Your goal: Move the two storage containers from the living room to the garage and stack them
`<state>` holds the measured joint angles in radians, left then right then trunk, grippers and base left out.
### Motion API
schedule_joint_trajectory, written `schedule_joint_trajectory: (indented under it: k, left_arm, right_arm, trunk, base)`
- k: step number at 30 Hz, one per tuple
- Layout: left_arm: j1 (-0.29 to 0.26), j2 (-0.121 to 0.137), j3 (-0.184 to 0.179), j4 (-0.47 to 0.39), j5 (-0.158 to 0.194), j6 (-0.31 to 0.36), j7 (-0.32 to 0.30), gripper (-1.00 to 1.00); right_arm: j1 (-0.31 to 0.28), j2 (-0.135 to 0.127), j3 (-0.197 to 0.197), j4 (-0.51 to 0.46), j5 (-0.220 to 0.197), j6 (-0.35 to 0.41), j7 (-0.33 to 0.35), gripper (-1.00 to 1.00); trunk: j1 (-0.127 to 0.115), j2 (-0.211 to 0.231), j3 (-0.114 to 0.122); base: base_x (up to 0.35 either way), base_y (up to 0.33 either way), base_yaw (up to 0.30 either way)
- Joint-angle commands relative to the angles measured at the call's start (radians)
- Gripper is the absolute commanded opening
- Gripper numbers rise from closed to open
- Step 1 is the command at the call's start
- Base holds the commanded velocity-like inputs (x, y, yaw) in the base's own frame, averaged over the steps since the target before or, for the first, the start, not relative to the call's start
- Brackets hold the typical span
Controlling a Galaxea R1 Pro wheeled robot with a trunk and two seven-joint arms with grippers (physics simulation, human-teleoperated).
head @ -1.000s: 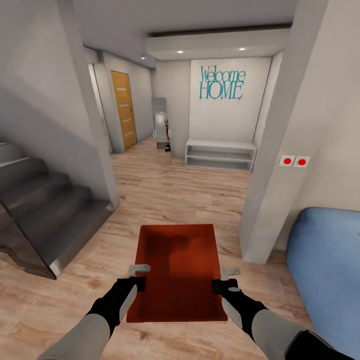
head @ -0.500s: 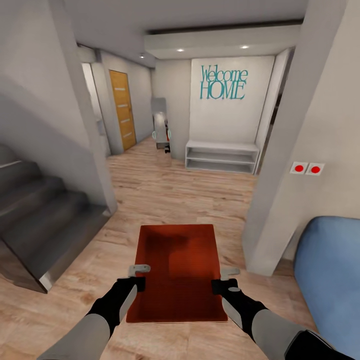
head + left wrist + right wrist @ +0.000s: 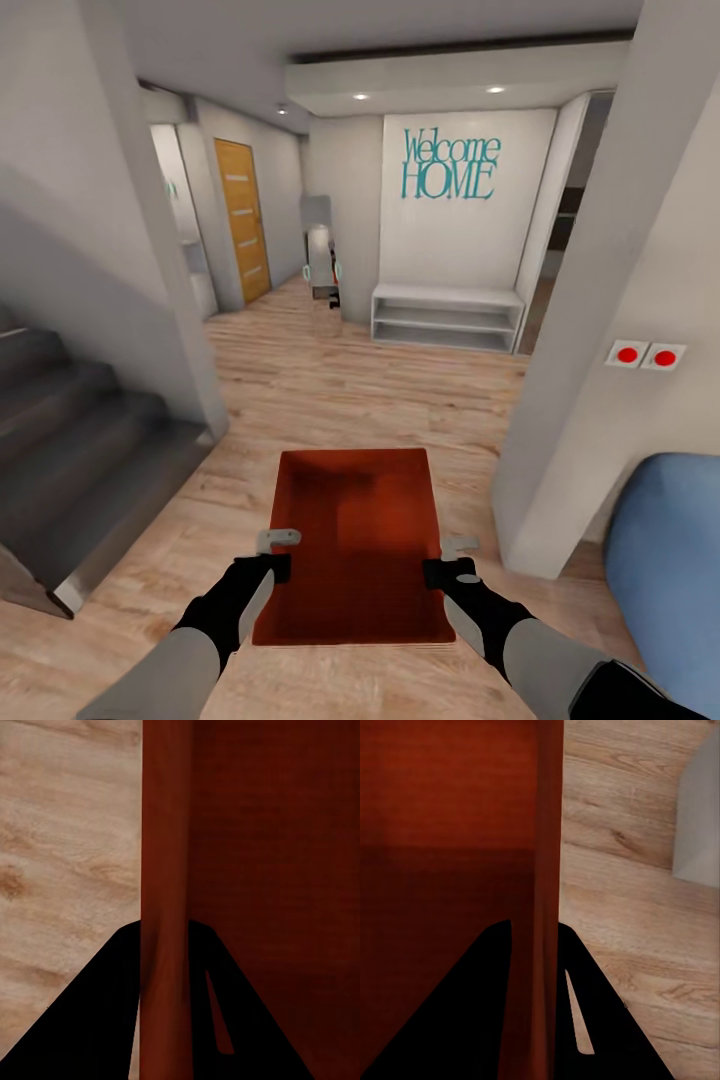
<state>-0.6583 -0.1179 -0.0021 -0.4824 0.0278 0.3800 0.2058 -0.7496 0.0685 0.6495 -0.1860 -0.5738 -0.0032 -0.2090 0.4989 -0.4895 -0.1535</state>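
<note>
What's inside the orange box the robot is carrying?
Nothing shows inside the orange box: its bare floor is visible, partly shaded. The strip along its near wall is hidden from the head view.

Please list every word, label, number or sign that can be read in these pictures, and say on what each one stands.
"Welcome HOME": teal letters on the white wall above the low white shelf.
The two red round buttons on the wall plate at the right carry no readable text.
The orange-red container held by the left gripper and right gripper shows no label.
</note>
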Motion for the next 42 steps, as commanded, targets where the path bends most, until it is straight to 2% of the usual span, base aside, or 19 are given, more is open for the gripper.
schedule_joint_trajectory:
  k: [1, 42]
  left_arm:
    - [0.000, 0.006, -0.001, 0.005, -0.014, 0.010, 0.009, -1.00]
    - [0.000, 0.006, -0.001, 0.005, -0.014, 0.008, 0.009, -1.00]
  right_arm:
    - [-0.002, -0.015, -0.033, -0.003, 0.015, -0.006, -0.023, -1.00]
    - [-0.002, -0.015, -0.033, -0.003, 0.015, -0.008, -0.023, -1.00]
  trunk:
    - [0.001, -0.002, -0.002]
    - [0.001, -0.002, -0.002]
  base:
    - [0.323, 0.000, 0.000]
    - [0.323, 0.000, 0.000]
